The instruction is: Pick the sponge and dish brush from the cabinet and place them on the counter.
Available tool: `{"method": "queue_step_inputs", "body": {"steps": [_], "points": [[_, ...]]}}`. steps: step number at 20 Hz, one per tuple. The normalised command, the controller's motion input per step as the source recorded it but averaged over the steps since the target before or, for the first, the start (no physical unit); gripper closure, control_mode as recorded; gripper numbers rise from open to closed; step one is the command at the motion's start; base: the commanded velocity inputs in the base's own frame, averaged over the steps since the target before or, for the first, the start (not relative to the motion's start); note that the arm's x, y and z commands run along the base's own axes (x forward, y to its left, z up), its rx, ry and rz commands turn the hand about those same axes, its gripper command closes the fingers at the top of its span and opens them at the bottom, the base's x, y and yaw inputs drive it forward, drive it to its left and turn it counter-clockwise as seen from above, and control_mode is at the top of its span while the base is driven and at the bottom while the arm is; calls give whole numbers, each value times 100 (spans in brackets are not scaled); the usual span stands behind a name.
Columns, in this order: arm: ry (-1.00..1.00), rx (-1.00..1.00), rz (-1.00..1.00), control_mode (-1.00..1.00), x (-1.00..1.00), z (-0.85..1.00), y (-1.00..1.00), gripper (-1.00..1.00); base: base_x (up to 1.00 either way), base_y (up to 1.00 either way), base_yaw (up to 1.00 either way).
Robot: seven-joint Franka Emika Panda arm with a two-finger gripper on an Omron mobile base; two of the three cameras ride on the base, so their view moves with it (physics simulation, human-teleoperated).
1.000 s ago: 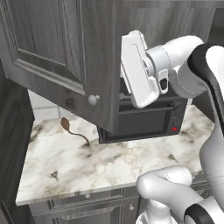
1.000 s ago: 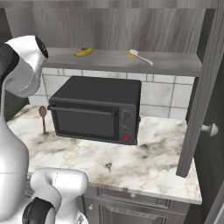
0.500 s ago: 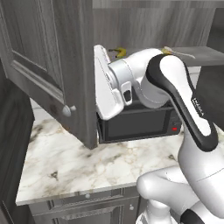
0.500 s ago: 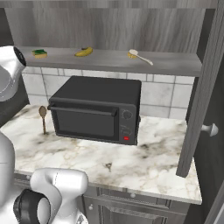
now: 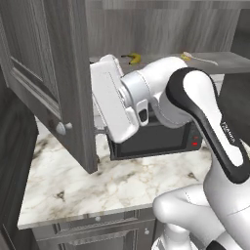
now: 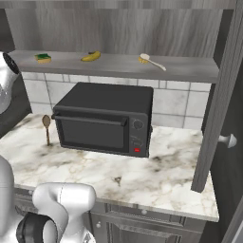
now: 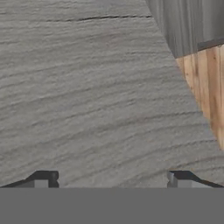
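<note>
White robot arm with dark joints (image 5: 195,102), rising from the lower right of the left base view and bent leftward at shelf height, its hand tucked behind the edge of the open left door. Two-finger tool (image 7: 112,177), dark tips standing wide apart at the bottom of the hand view, released, nothing between them; facing a close grey wood-grain surface, with a strip of lighter orange-brown wood at the right edge. White marble table with brown-grey veins (image 6: 156,178), wide and flat, above dark grey drawer fronts (image 6: 137,225). Black box-shaped toaster oven with a red button (image 6: 102,118), standing on the table against the tiled wall. Brown long-handled wooden spoon (image 6: 46,128), lying just left of the toaster oven, its bowl at the far end. Dark grey wood-grain wall cabinet with raised-panel doors and round silver knobs (image 5: 49,83), both doors swung open, the left door near the camera in the left base view, the right door at the right edge of the right base view. Grey shelf (image 6: 190,69) inside the cabinet, above the toaster oven, carrying three items well apart: small rectangular sponge, dark green top over a yellow layer (image 6: 43,58), at the left end; curved yellow banana (image 6: 91,56), near the middle; dish brush, thin white stick handle with a small yellow head (image 6: 152,61), to the right, lying flat with the handle pointing right.
</note>
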Motion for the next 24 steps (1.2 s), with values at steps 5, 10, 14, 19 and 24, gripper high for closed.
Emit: {"method": "queue_step_inputs", "body": {"steps": [5,10,14,19,24], "points": [[-18,4,2,-100,-56,0,-53,-100,0,0,0],[-21,9,5,-100,-50,2,-69,-100,0,0,0],[-22,6,4,-100,-27,11,-46,-100,0,0,0],[-31,-4,0,-100,-23,15,-27,-100,0,0,0],[-33,-17,0,-100,-11,21,-6,-100,0,0,0]]}}
